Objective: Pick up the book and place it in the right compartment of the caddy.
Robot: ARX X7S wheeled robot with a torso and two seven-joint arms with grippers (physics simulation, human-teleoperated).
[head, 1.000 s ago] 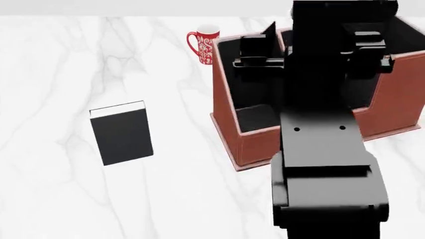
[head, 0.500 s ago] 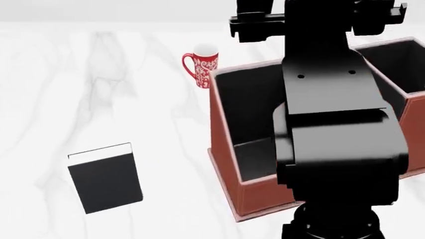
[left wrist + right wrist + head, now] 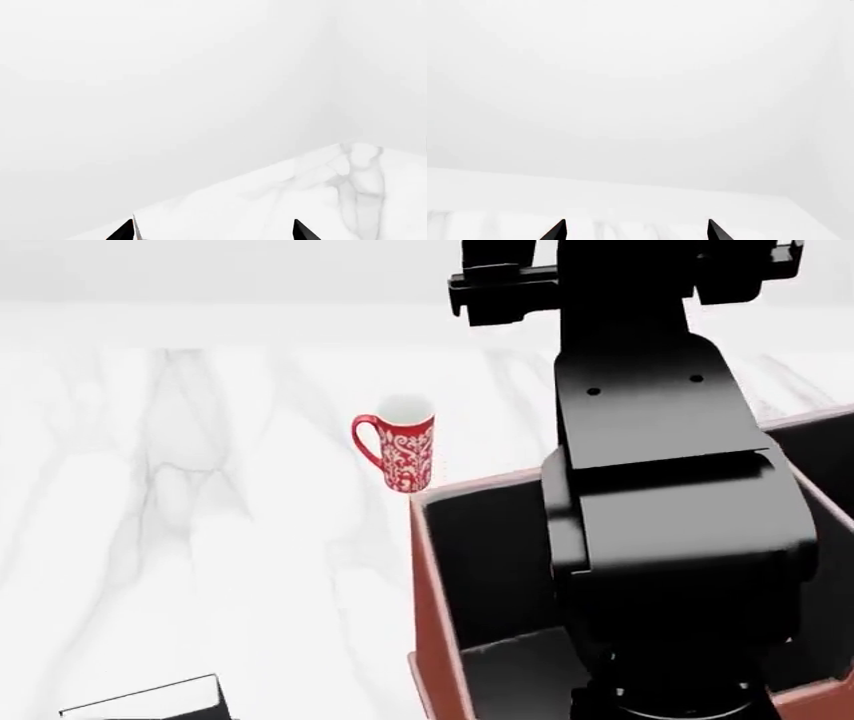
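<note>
The book (image 3: 160, 708) stands upright on the white marble table at the head view's bottom left; only its top with the white page edge shows. The reddish-brown caddy (image 3: 422, 640) stands at the lower right, its black interior largely hidden behind a black arm (image 3: 667, 490). That arm rises up the middle right to the top edge. In the left wrist view my left gripper (image 3: 213, 235) shows two black fingertips (image 3: 123, 232) wide apart with nothing between. In the right wrist view my right gripper (image 3: 637, 235) is likewise open and empty. Neither wrist view shows the book.
A red-and-white patterned mug (image 3: 400, 455) stands upright on the table just beyond the caddy's far left corner. The marble tabletop (image 3: 174, 540) stretches left of the caddy. A thin pale-reddish edge (image 3: 135, 227) sits beside one left fingertip. White walls fill both wrist views.
The head view has swung upward: book, mug and caddy have slid down the picture, the book almost off the bottom edge. The black arm now stands higher and closer in view.
</note>
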